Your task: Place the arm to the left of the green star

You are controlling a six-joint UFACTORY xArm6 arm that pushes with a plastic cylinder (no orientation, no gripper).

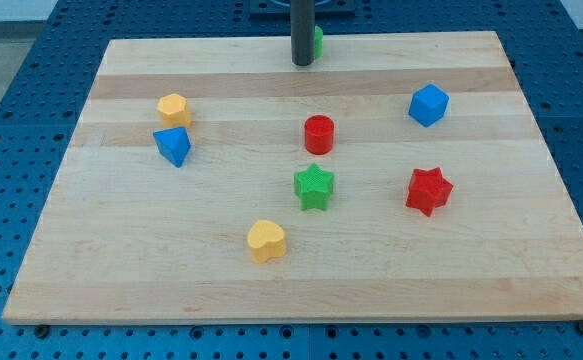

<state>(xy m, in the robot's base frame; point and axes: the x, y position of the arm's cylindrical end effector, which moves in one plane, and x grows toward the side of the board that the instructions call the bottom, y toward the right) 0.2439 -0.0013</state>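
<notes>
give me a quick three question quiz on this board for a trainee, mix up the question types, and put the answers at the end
1. True or false: my tip is already just to the view's left of the green star.
2. Which block lies nearest the green star?
A. red cylinder
B. blue block at the view's right
C. yellow hexagon-like block
3. Fill in: a green block is partly hidden behind the ____.

Key:
1. False. My tip is near the board's top edge, far above the star.
2. A.
3. Rod.
</notes>
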